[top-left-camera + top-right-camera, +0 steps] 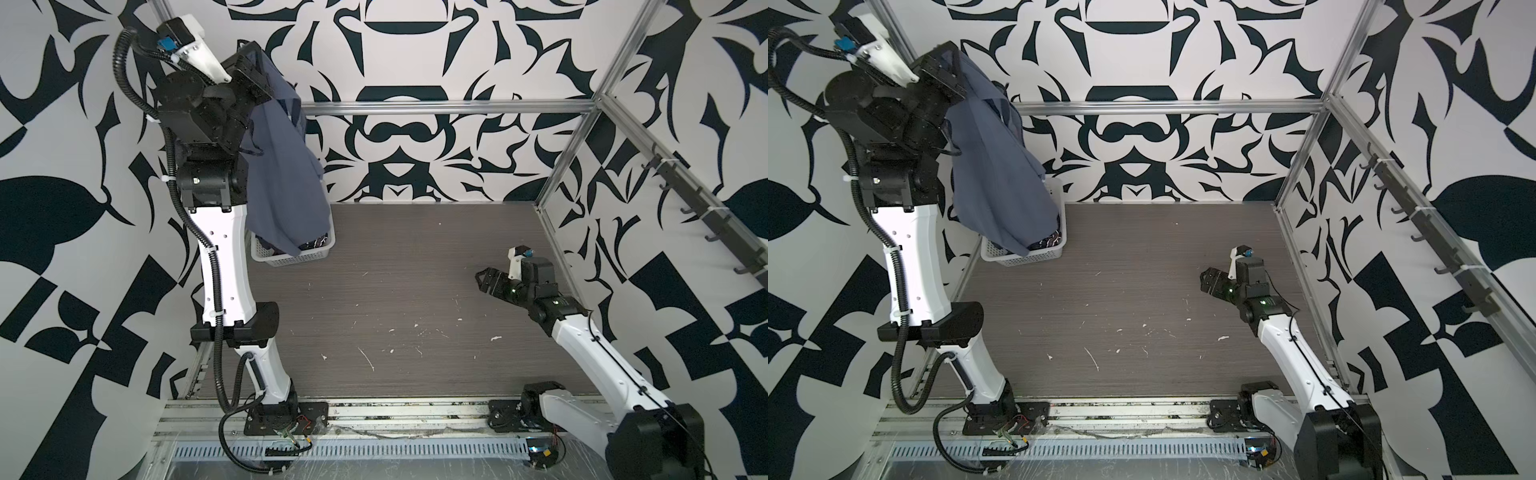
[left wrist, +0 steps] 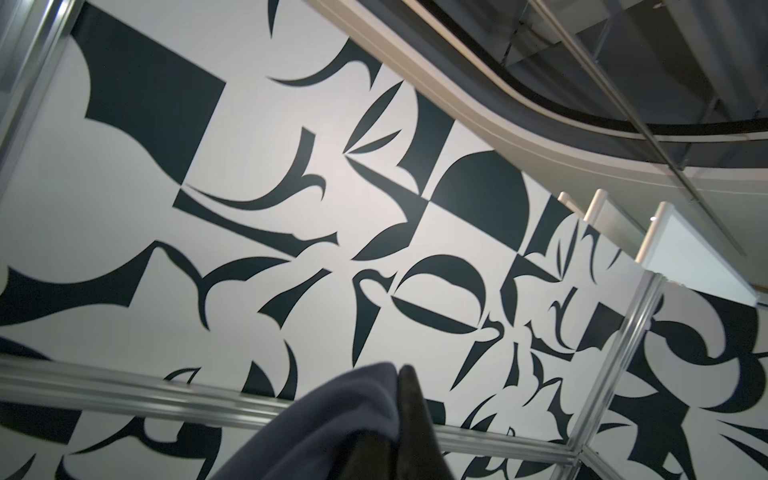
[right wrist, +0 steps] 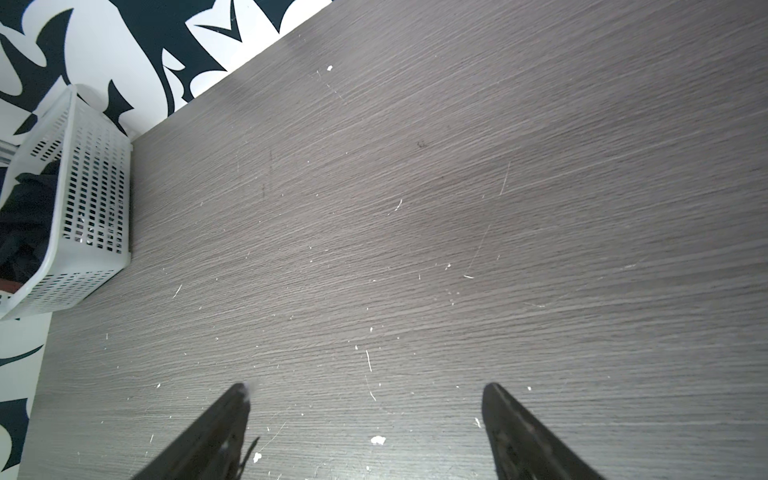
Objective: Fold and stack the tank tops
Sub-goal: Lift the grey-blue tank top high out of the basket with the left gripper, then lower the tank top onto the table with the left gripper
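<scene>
The task is at an early stage: no garment is folded and no stack exists. The left gripper (image 1: 254, 62), at the upper left of both top views, is clamped on the slate-blue sleeveless cloth top with navy trim (image 1: 286, 195). The top hangs from it in long, soft folds. Its lower edge reaches into the white perforated plastic basket (image 1: 291, 259); whether it touches the contents is probably not decidable from these views.

Dark fabric with pale print, judged to be the navy tank top (image 1: 316, 243), lies bunched in that basket.

The right gripper (image 3: 365, 388), at the right of the frame, has its jaws spread and empty, low over the grey wood-grain table (image 1: 415, 270). The surface is matte, scratched and flecked white.

Remaining steps: lay out, fold, repeat, stack.
</scene>
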